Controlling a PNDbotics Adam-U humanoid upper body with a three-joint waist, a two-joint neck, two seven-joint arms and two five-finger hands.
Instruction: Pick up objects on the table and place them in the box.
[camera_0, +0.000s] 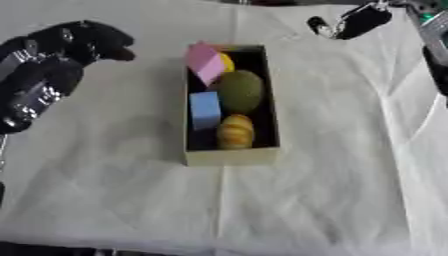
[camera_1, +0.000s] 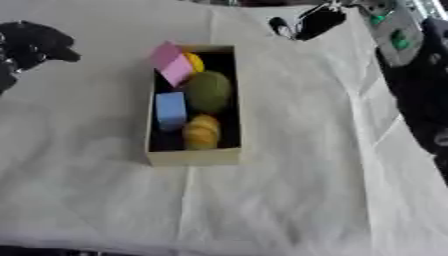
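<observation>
- Left eye view: left hand (camera_0: 66, 47) hovers over the white cloth (camera_0: 114, 200) at the upper left, fingers curled, nothing in them.
- Box (camera_0: 231, 156) sits well to the right of that hand, apart from it, long side running away from the robot.
- Inside the box: pink block (camera_0: 205, 62) at the far end, tilted against the wall; a yellow piece (camera_0: 227, 62) just behind it; green rounded object (camera_0: 241, 90) mid-box; blue block (camera_0: 206, 110) beside it, on the hand's side; yellow-orange ridged object (camera_0: 235, 131) at the near end.
- Cloth around the box shows no loose objects. Judgement: packing looks done or nearly so, nothing left to pick that I can see.
- Right eye view: same layout. Left hand at the upper-left edge, partly cut off, box right of it.
- Dark bulk at the right edge is probably the right arm (camera_1: 424, 100); right hand only partly visible at the upper right in both views.
- A black item with a ring (camera_1: 311, 22) shows over the far cloth, well past the box; it is part of the right hand, not a task object.
</observation>
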